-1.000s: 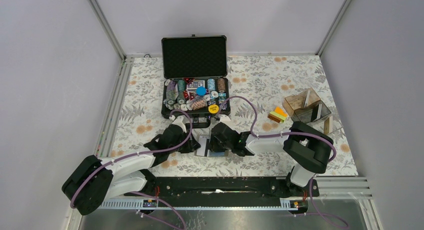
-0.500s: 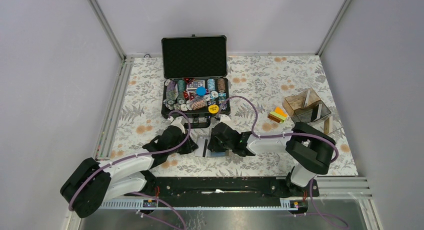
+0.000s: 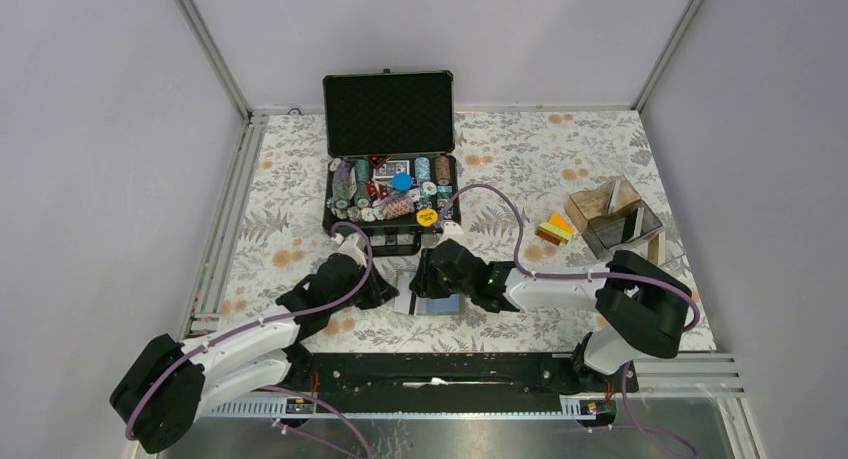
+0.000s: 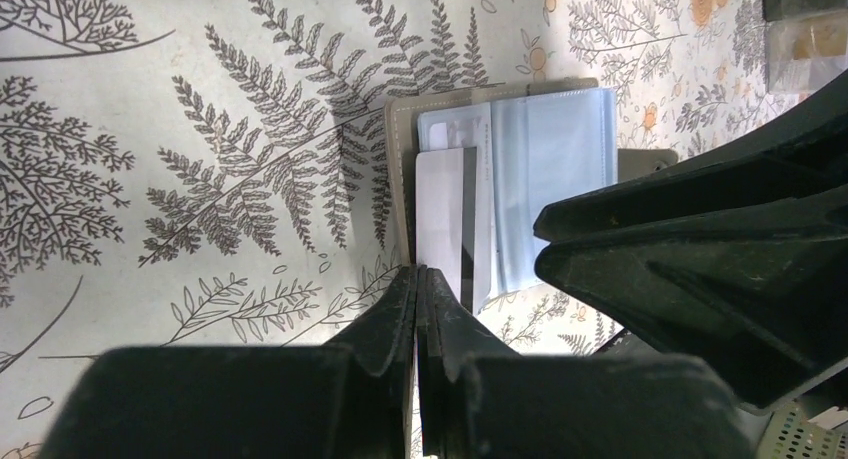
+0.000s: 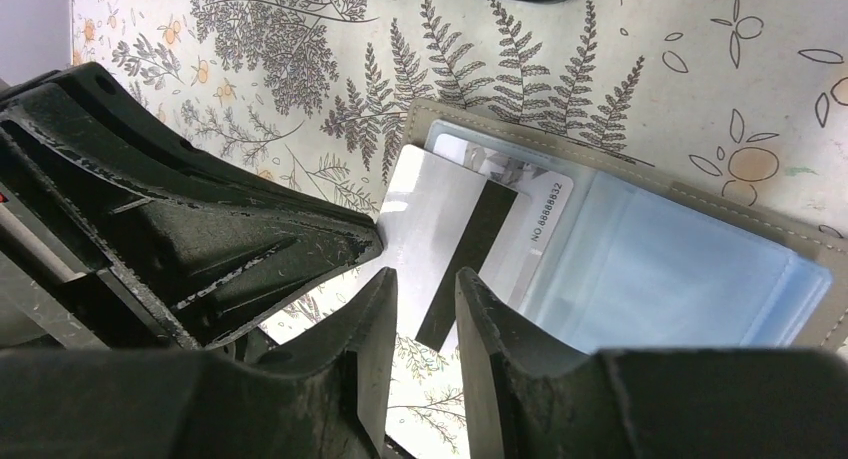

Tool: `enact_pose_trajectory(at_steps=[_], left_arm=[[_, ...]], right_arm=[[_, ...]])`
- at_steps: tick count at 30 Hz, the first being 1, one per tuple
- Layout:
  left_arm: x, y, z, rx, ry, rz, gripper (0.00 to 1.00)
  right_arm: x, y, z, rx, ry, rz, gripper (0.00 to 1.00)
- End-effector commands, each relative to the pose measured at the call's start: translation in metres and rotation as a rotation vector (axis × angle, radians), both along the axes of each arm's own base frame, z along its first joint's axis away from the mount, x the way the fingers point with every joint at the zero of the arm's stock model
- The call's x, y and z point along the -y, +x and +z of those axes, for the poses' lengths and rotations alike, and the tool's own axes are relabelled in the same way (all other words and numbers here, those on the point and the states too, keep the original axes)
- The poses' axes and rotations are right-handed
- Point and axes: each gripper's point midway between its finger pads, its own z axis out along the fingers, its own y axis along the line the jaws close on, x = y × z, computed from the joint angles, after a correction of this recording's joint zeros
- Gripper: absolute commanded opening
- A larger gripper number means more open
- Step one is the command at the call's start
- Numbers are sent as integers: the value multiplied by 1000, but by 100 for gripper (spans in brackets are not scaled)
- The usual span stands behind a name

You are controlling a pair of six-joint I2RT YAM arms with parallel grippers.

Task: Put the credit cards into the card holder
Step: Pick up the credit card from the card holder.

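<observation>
Right wrist: credit card [image 5: 450,229] beneath parted fingers [image 5: 372,379], on card holder [image 5: 690,269].

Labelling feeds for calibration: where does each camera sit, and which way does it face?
Top external: high behind the bases, looking down on the table; left arm and right arm show.
Left wrist: on its arm, looking down past the left gripper at the card holder.
Right wrist: likewise, past the right gripper.
Wrist views share card holder and white card.
</observation>
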Motion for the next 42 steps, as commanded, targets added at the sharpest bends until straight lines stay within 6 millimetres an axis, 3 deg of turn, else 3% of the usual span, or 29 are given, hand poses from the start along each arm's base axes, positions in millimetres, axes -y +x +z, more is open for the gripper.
enact_pose_trajectory(at_steps=[1, 6, 13, 18, 22, 25, 29, 37, 42], left_arm=[[1, -3, 1, -8, -30, -2, 0], [1, -4, 2, -3, -39, -7, 0], [1, -5, 2, -14, -52, -3, 0], [0, -3, 9, 12, -77, 17, 0], [-4, 1, 21, 80, -109, 31, 0], [-4, 1, 34, 136, -154, 33, 0], [-4, 2, 56, 208, -209, 30, 0], [2, 1, 105, 322, -327, -1, 0], [9, -6, 139, 400, -421, -59, 0]], right_arm=[[1, 1, 1, 22, -1, -6, 37], [2, -1, -5, 10, -1, -1, 43], [-5, -11, -20, -38, 19, 36, 43], [1, -8, -17, -23, 14, 12, 42], [19, 2, 3, 18, 62, -29, 43], [42, 14, 20, 79, 85, -56, 50], [59, 16, 50, 152, 147, 5, 55], [54, 3, 94, 196, 382, 207, 63], [39, -6, 101, 169, 488, 283, 67]])
